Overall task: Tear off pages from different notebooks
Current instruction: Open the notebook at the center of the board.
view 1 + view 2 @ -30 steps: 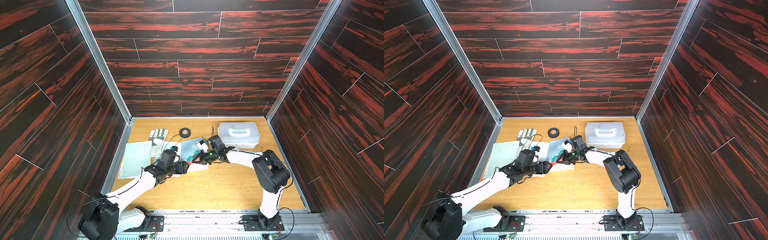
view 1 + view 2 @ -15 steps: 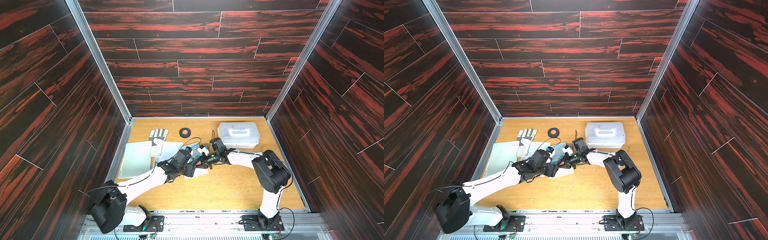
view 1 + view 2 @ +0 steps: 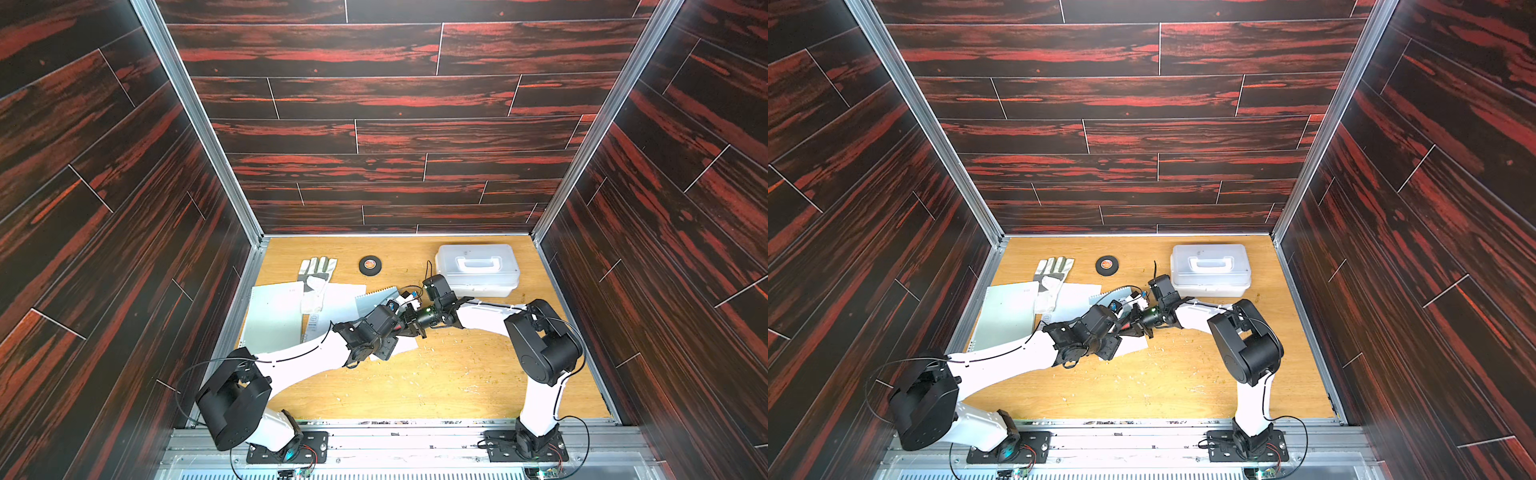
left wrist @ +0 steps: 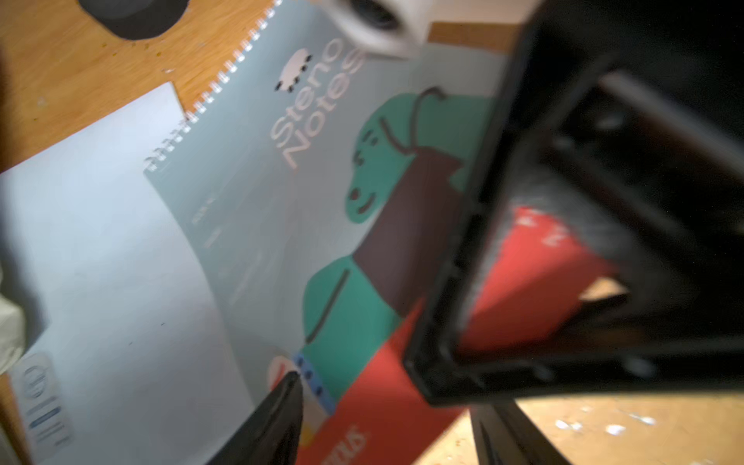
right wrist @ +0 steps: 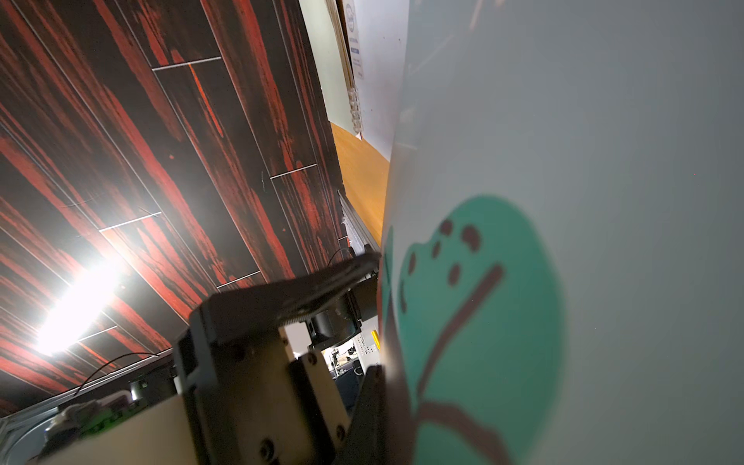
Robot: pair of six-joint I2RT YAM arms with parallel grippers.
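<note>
The small notebook [image 3: 374,297] [image 3: 1104,297] lies mid-table, its grey cover [image 4: 322,161] printed with teal shapes and a red band. My right gripper [image 3: 406,320] [image 3: 1134,322] is shut on that cover's lower edge. The cover bows up close beside the right gripper [image 5: 378,386], and its teal print fills the right wrist view. My left gripper [image 4: 392,426] [image 3: 395,332] is open, with the red band's corner between its fingers. A loose white page [image 3: 340,295] lies to the left of the small notebook. A pale grey-green notebook [image 3: 274,316] [image 3: 1005,316] lies at the far left.
A work glove [image 3: 318,270], a black tape roll [image 3: 370,265] and a translucent plastic box [image 3: 478,268] sit along the back. White paper [image 3: 399,349] shows under my left wrist. Small paper scraps dot the wooden table [image 3: 436,382].
My left arm has swung right from the larger notebooks to the small notebook, and its jaws have narrowed a little. The right arm has barely moved.
</note>
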